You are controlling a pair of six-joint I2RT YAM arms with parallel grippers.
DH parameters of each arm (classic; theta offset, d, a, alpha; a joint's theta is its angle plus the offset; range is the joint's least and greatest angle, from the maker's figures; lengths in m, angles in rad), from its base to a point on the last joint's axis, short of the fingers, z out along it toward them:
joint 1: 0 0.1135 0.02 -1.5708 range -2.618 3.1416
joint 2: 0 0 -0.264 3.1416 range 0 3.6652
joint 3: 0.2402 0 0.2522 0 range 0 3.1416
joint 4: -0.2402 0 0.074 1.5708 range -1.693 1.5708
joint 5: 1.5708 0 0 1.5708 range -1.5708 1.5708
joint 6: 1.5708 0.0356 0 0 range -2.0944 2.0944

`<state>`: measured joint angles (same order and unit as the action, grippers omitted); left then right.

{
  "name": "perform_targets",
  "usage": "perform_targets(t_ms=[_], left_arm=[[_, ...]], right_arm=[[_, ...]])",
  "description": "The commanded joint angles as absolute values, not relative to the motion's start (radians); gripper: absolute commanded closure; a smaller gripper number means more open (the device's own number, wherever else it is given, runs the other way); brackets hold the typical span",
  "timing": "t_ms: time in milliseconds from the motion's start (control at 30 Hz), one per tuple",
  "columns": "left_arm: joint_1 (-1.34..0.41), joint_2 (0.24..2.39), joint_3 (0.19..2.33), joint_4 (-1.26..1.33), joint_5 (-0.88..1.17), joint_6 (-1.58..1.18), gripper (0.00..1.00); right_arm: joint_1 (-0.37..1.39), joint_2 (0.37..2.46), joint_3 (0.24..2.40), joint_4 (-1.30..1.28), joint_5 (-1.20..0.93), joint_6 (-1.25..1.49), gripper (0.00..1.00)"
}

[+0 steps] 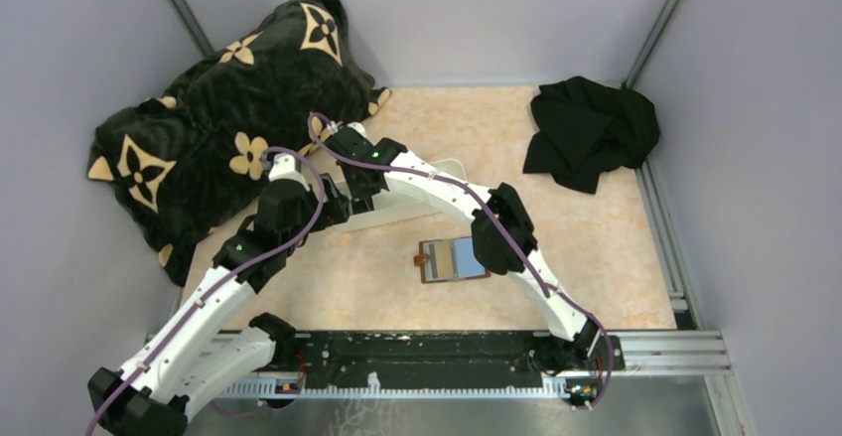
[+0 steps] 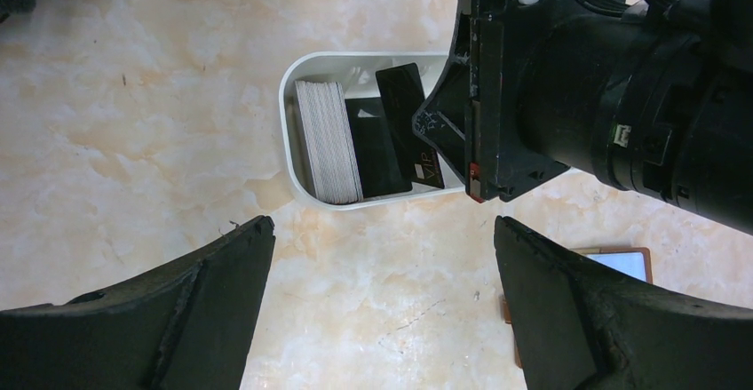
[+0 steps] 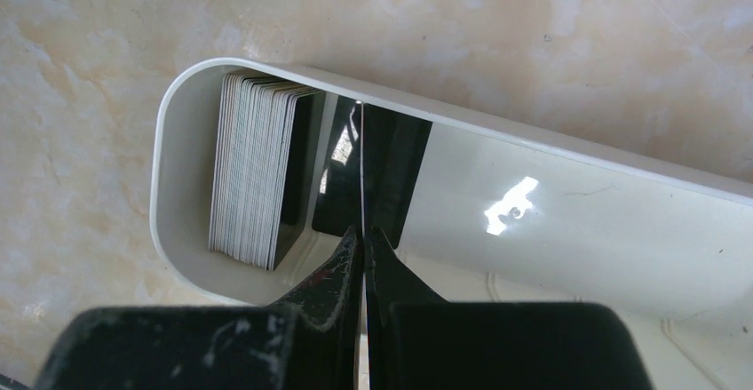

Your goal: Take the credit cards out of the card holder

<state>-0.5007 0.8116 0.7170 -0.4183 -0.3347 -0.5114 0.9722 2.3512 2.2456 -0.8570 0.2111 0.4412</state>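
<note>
The card holder [image 1: 452,259] lies open on the marble table, brown edged with blue-grey inside; its corner [image 2: 622,261] shows in the left wrist view. My right gripper [image 3: 364,234] is shut on a dark credit card [image 3: 362,168], held edge-on over the end of the white tray [image 3: 164,141]. From the left wrist the same card [image 2: 404,106] hangs just inside the tray [image 2: 289,132]. A stack of cards [image 3: 253,172] stands against the tray's rounded end, with another dark card [image 2: 377,146] beside it. My left gripper [image 2: 384,230] hovers open over bare table just in front of the tray.
A black pillow with beige flowers [image 1: 228,128] fills the back left. A crumpled black cloth [image 1: 591,128] lies at the back right corner. Grey walls close three sides, and a metal rail [image 1: 447,352] runs along the near edge.
</note>
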Motion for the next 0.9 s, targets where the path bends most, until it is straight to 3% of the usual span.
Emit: perform_targets(t_ms=[0,867], left_arm=[[-0.491,0.798,0.707,-0.396,-0.321,-0.504,0.01],[-0.480,0.801,0.689,-0.408,-0.306,-0.493,0.01]], right_arm=[[0.978,2.378,2.270,-0.851,0.206,0.452,1.00],[0.996,2.437,2.336,-0.809,0.175,0.466,1.00]])
